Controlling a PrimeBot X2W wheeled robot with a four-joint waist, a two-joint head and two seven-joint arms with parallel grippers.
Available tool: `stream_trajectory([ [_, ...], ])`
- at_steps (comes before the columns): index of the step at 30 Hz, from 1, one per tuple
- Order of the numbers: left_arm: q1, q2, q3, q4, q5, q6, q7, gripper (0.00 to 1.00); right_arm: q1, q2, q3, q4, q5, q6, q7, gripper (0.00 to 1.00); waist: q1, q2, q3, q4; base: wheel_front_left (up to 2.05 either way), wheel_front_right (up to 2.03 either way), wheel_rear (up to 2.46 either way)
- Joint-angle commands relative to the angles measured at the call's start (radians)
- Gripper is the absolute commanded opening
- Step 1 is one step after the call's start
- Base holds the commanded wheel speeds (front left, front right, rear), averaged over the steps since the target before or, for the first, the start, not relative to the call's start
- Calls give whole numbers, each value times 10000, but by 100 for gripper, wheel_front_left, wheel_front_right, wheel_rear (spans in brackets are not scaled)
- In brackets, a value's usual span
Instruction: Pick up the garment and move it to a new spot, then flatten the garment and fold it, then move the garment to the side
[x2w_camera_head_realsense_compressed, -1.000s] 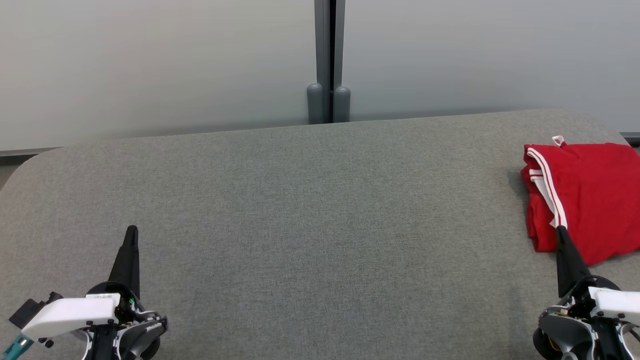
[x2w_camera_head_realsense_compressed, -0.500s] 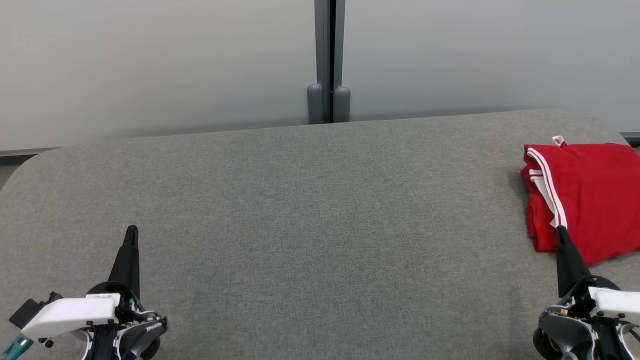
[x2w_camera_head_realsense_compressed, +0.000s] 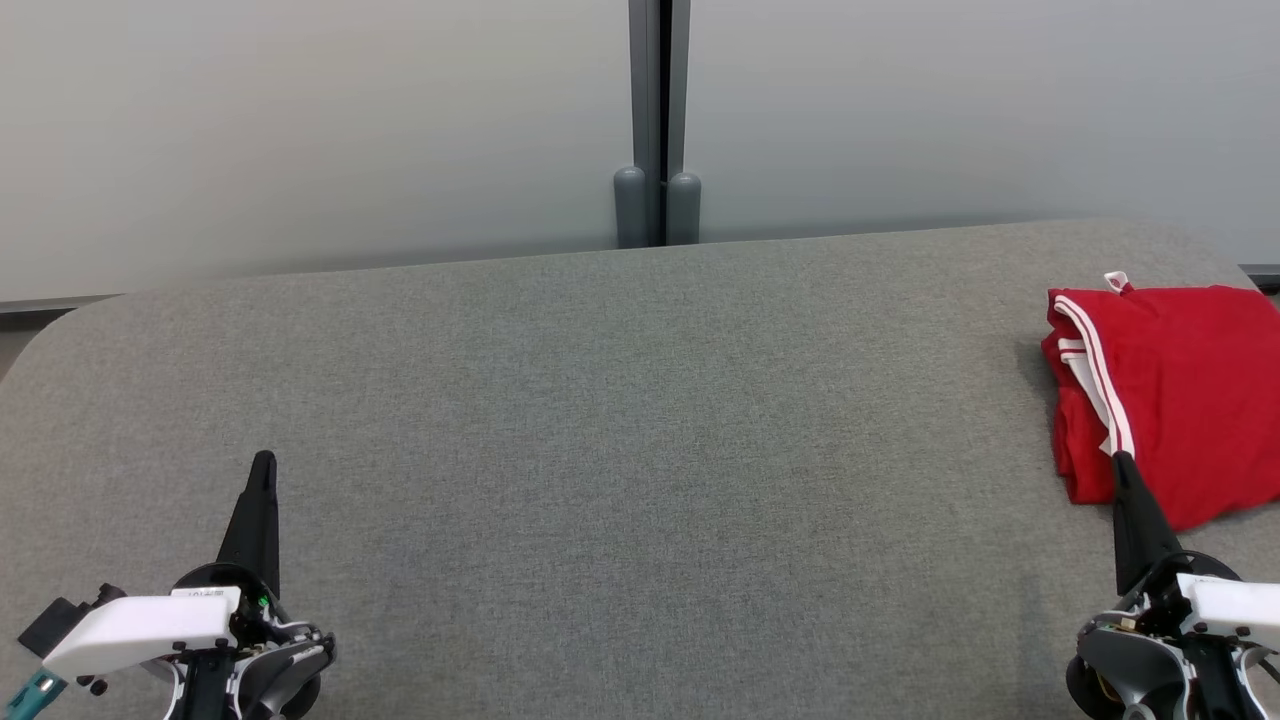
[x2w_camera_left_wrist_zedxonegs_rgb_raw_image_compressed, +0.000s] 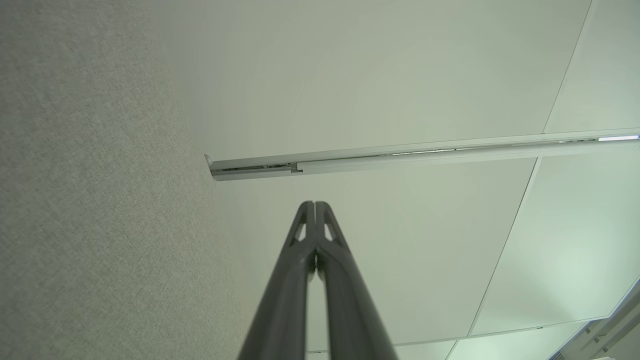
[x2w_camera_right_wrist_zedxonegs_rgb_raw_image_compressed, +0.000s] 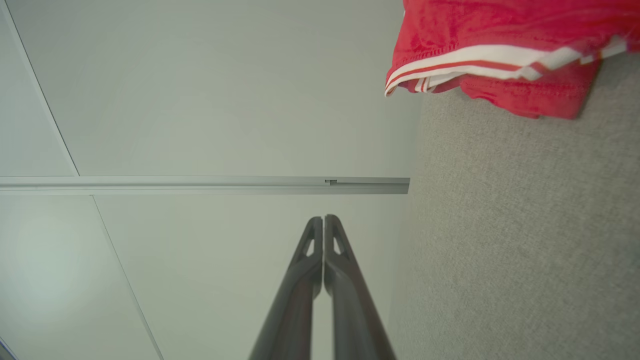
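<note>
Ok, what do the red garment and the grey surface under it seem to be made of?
The garment: soft knit fabric, probably cotton jersey; matte red with white striped trim, limp folds and stitched hems. The surface: grey woven or felt-like textile covering, matte, finely heathered grain; what lies under it cannot be told.

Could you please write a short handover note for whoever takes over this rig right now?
Grippers: left gripper jaws shut, empty, over the near left of the grey table; right gripper jaws shut, empty, beside the red garment, not gripping it.
Garment: folded, white-striped, at the table's right end.
Done: it looks folded and set aside.
Left: likely nothing; perhaps check the fold.
</note>
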Motion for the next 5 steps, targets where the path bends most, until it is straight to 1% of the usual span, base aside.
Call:
stream_trajectory([
  [1,-78,26,38,6,-12,-43,26,0,-80,-46,7,22,48,0,33,0,-1,0,0,0,0,0,0],
  [5,-78,26,37,6,-12,-43,26,0,-80,-46,7,22,48,0,33,0,-1,0,0,0,0,0,0],
])
